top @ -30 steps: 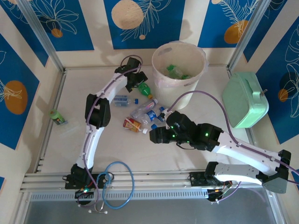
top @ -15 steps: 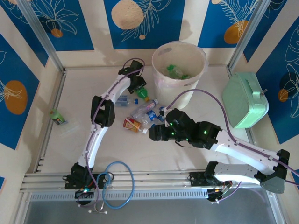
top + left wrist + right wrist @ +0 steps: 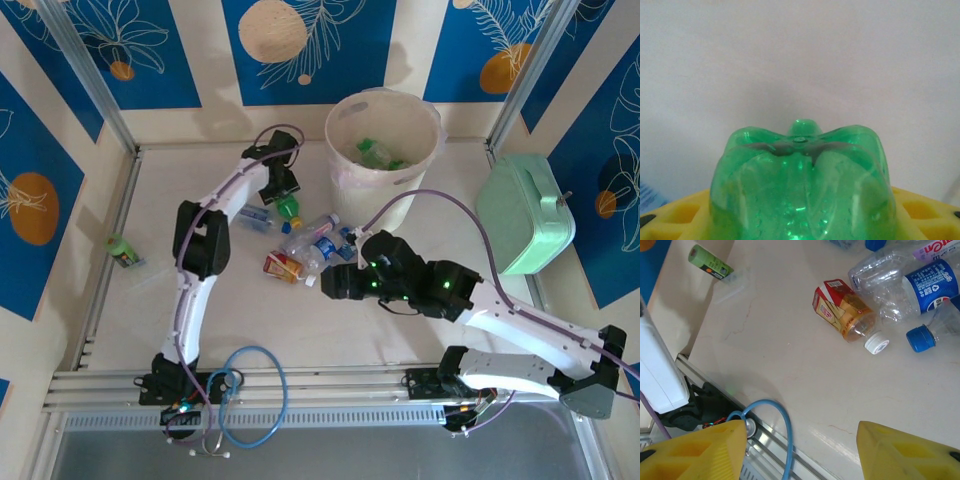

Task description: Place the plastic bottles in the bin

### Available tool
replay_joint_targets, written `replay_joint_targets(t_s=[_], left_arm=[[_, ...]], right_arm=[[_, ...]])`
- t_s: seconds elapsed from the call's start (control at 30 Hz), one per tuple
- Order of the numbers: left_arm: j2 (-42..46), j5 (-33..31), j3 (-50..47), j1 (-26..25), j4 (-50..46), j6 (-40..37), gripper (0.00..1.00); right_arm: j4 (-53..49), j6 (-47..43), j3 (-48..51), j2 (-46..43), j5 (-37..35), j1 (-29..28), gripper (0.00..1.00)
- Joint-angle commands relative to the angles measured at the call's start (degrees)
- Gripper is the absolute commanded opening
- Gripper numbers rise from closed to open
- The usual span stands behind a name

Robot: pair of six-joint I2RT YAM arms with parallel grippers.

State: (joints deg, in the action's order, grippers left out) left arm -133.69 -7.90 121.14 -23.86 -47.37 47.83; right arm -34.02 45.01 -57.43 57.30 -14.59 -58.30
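My left gripper [image 3: 286, 196] is shut on a green bottle [image 3: 290, 208] just left of the bin [image 3: 345, 172]. In the left wrist view the bottle's lobed base [image 3: 802, 175] sits between the yellow fingers [image 3: 670, 220]. The bin is a tall pale bucket and holds green and clear bottles [image 3: 375, 152]. Clear bottles with blue labels [image 3: 315, 240] and an orange-labelled bottle [image 3: 283, 267] lie in a pile mid-table. The same orange-labelled bottle [image 3: 845, 310] and blue-labelled bottle [image 3: 920, 285] lie ahead of my right gripper [image 3: 802, 455], which is open and empty above bare table. From above, the right gripper [image 3: 335, 285] hovers beside the pile.
A mint-green case [image 3: 525, 212] stands at the right, near the wall. A small green bottle [image 3: 125, 252] lies alone at the far left. A blue looped tube [image 3: 250, 395] rests on the front rail. Another clear bottle [image 3: 255, 215] lies under the left arm.
My left gripper has closed round the green bottle and shifted slightly left and nearer with it. The right arm has barely moved.
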Motion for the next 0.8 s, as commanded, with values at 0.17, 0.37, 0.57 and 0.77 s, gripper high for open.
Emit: replay_joint_targets(t_s=[0.17,0.37,0.57,0.77], left_arm=[[21.6,6.0,-15.6,0.2,11.2,2.4,0.51],[38.5,14.5,-32.6,0.0,18.8,8.4,0.51],[54.9,19.5,-49.3,0.0,26.3,15.6,0.51],[65.8,23.1,-61.0,-0.1,33.6,24.1,0.51]], right_arm=[[1.5,-1.0,-3.1,-0.9,1.2,2.1,0.6],[4.2,-1.9,-6.9,1.8,5.8,4.6,0.61],[9.2,-1.3,-9.4,6.1,10.8,5.4,0.61],[12.2,-1.0,-11.1,10.2,12.9,4.7,0.61]])
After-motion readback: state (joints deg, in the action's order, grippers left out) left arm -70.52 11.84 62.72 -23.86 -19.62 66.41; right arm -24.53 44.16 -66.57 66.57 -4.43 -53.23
